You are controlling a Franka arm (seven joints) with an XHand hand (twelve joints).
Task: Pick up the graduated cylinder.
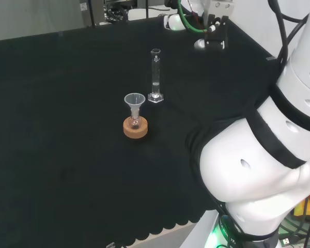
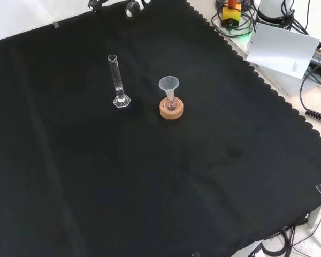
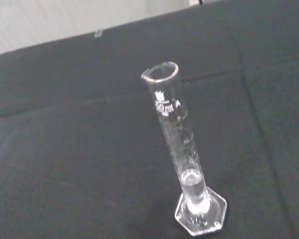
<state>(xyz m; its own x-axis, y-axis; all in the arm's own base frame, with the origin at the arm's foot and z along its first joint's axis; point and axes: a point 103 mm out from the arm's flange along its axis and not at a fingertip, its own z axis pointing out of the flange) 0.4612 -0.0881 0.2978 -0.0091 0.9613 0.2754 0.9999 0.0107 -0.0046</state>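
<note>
Graduated cylinder point(image 1: 155, 75), tall clear glass with a hexagonal foot, stands upright on the black cloth point(image 1: 57, 155), untouched. Head view: it sits near the middle of the bench, a bit toward the far side. Front view: same cylinder point(image 2: 116, 80) is upper left of centre, pour lip at the top, foot flat on the cloth point(image 2: 150, 203).

Wrist view: cylinder point(image 3: 182, 154) seen close, printed scale marks along the tube, spout at the rim, hex base flat on the cloth point(image 3: 65, 164). Tube holds a little clear liquid at the bottom as far as I can tell.

Neighbour: a small clear glass flask on a round cork ring stand point(image 1: 135, 127), with a clear funnel point(image 1: 135, 101) sitting in its neck. Head view: stand is near the cylinder, nearer the camera and slightly left of it, not touching. Front view: cork stand point(image 2: 171, 108) is to the right of the cylinder, funnel point(image 2: 168, 84) on top, clear gap between the two pieces.

Hand point(image 1: 215, 28): black and white parts hang over the far right part of the cloth in the head view, well apart from the cylinder. The fingers stand well open. Nothing visibly in it.

White arm links point(image 1: 268, 155) fill the right side of the head view.

Front view right edge: white sheet of paper point(image 2: 283, 51) and black cables point(image 2: 315, 85) off the cloth.
</note>
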